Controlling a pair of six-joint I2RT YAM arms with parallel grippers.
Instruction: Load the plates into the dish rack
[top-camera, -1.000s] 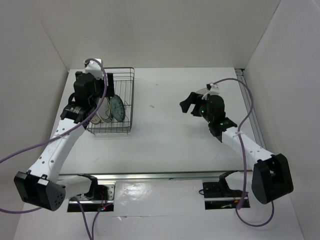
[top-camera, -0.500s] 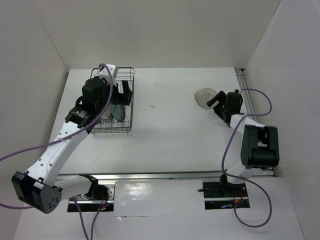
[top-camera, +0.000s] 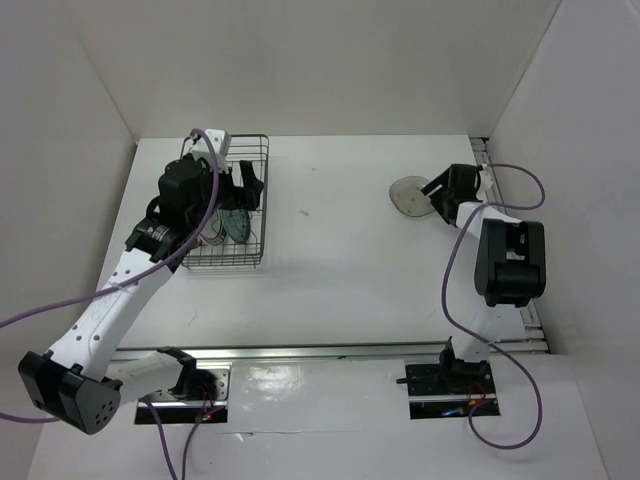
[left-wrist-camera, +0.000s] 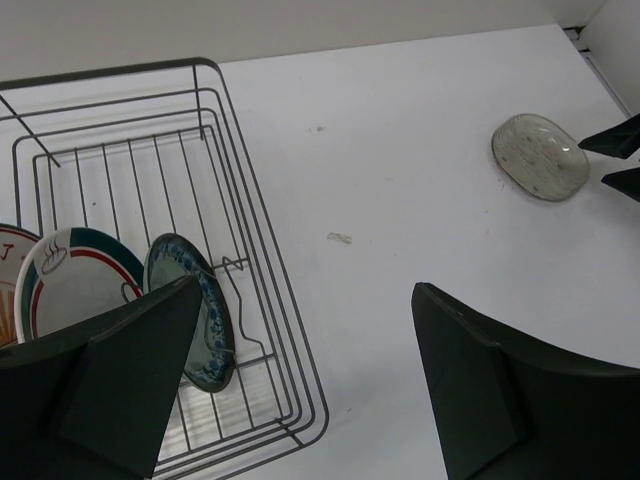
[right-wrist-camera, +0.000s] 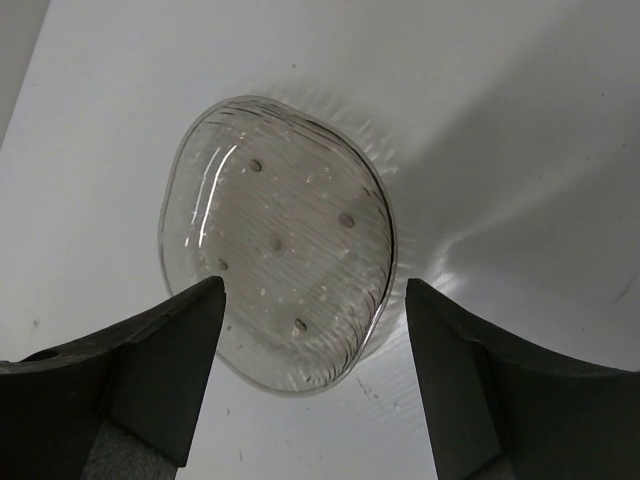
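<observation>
The dish rack stands at the back left. In the left wrist view the rack holds three upright plates: the orange sunburst plate at the frame edge, the red-and-teal ringed plate and the teal-green patterned plate. My left gripper hovers open and empty above the rack's right rim. The pale grey plate lies flat on the table at the back right. My right gripper is open, its jaws on either side of the plate's near edge, not closed on it.
White walls enclose the table on three sides. A metal rail runs along the right edge beside the right arm. Purple cables loop off both arms. A small speck lies on the table right of the rack.
The right arm has swung from mid-table to the back right, and the grey plate now lies on the table with the open gripper against it. The left gripper has moved across the rack toward its right rim.
</observation>
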